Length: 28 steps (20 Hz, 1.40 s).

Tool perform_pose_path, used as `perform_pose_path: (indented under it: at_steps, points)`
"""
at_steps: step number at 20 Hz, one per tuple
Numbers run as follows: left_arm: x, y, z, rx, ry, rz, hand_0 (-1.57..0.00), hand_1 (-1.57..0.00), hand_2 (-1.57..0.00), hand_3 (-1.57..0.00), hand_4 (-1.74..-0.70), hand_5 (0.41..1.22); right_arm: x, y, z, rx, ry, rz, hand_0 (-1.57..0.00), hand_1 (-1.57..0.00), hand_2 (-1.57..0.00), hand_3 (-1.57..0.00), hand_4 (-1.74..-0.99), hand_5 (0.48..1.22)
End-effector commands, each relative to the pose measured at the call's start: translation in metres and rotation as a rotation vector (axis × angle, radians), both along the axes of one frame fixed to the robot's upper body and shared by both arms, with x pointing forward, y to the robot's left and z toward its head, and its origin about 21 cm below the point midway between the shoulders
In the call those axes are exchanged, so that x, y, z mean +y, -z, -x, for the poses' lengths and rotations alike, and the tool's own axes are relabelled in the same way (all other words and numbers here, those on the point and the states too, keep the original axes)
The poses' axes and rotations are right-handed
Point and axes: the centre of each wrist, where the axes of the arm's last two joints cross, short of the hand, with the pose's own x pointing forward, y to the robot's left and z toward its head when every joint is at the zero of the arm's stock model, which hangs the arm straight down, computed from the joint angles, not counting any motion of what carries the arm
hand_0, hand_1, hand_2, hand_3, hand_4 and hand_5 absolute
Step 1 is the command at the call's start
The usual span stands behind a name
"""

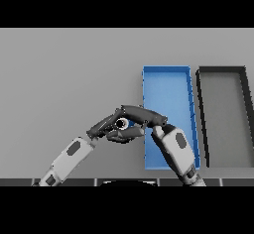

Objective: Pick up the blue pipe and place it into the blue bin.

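- Blue pipe (127, 124) is barely peeking out: a small blue patch with a pale round end, buried where the two hands meet, just left of the blue bin (166, 79).
- Right hand (144, 114) reaches across leftward from its forearm over the bin's near corner, its dark fingers lying long over the top of the pipe and curling down around it. That looks like the grip that counts.
- Left hand (106, 126) comes in from the lower left, fingers stretched toward the same spot, tips right by the pipe's round end. Whether they actually clasp it or only steady it, I cannot tell from here.
- Pipe sits under the right fingers and ahead of the left fingertips, so it's crowded from both sides, probably to pass it from the left hand to the right.
- Bin lies just beyond the right knuckles, open and waiting; a short carry to the right should do it.
- Black bin (222, 72) sits beside the blue one, farther from the fingers: not the target.
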Motion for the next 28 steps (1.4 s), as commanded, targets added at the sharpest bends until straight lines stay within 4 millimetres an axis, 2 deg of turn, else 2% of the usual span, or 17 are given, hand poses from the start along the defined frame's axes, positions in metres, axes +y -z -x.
perform_pose_path:
  at_steps: [1, 4, 6, 9, 12, 14, 16, 20, 22, 25, 28]
  points:
    - [-0.003, 0.0, 0.0, -0.006, 0.0, -0.006, -0.01, -0.01, -0.01, 0.0, -0.88, 0.593, 0.0, -0.003, -0.001, 0.049, -0.016, -0.024, -1.57, -1.57, -1.57, -1.57, -1.492, 1.221]
    - [0.0, -0.001, -0.003, 0.006, -0.004, -0.037, -0.01, 0.0, -0.01, 0.0, -0.87, 0.543, 0.005, -0.016, -0.004, 0.193, -0.066, -0.117, -1.57, -1.57, -1.57, -1.57, -1.493, 1.221]
    - [-0.002, 0.004, 0.002, 0.014, 0.002, -0.035, 0.0, 0.0, 0.0, 0.0, -0.87, 0.529, 0.001, -0.032, -0.009, 0.229, -0.071, -0.147, -1.57, -1.57, -1.57, -1.57, -1.494, 1.221]
    - [0.001, 0.002, -0.001, 0.023, -0.001, -0.045, 0.0, 0.0, 0.0, 0.0, -0.87, 0.509, 0.0, -0.061, -0.013, 0.211, -0.052, -0.156, -1.57, -1.57, -1.57, -1.57, -1.492, 1.221]
    - [-0.002, 0.003, 0.002, 0.008, 0.006, -0.038, 0.0, 0.0, 0.0, 0.0, -0.86, 0.493, -0.005, -0.104, -0.017, 0.099, -0.062, -0.206, -1.57, -1.57, -1.57, -1.57, -1.494, 1.221]
    - [0.001, 0.002, -0.001, 0.007, 0.007, -0.044, 0.0, 0.0, 0.0, 0.0, -0.87, 0.485, -0.014, -0.127, -0.029, 0.054, -0.021, -0.244, -1.57, -1.57, -1.57, -1.57, -1.496, 1.221]
    - [0.001, 0.001, 0.005, 0.008, 0.016, -0.034, 0.0, 0.0, 0.0, 0.0, -0.86, 0.483, -0.025, -0.142, -0.042, 0.033, 0.056, -0.295, -1.57, -1.57, -1.57, -1.57, -1.496, 1.221]
    - [0.002, -0.002, 0.005, 0.013, -0.005, -0.068, 0.0, 0.0, 0.0, 0.0, -0.84, 0.481, -0.048, -0.149, -0.076, 0.016, 0.298, -0.277, -1.57, -1.57, -1.57, -1.57, -1.498, 1.221]
    - [0.006, 0.0, 0.004, 0.009, -0.023, -0.074, 0.0, 0.0, 0.0, 0.0, -0.84, 0.474, -0.075, -0.14, -0.094, 0.065, 0.413, -0.252, -1.57, -1.57, -1.57, -1.57, -1.498, 1.221]
    - [0.012, -0.002, 0.002, -0.008, -0.032, -0.068, 0.0, 0.0, 0.0, 0.0, -0.83, 0.465, -0.107, -0.112, -0.114, 0.174, 0.561, -0.215, -1.57, -1.57, -1.57, -1.57, -1.499, 1.221]
    - [0.012, -0.001, 0.002, -0.007, -0.034, -0.09, 0.0, 0.0, 0.0, 0.0, -0.82, 0.462, -0.127, -0.076, -0.12, 0.261, 0.671, -0.176, -1.57, -1.57, -1.57, -1.57, -1.499, 1.221]
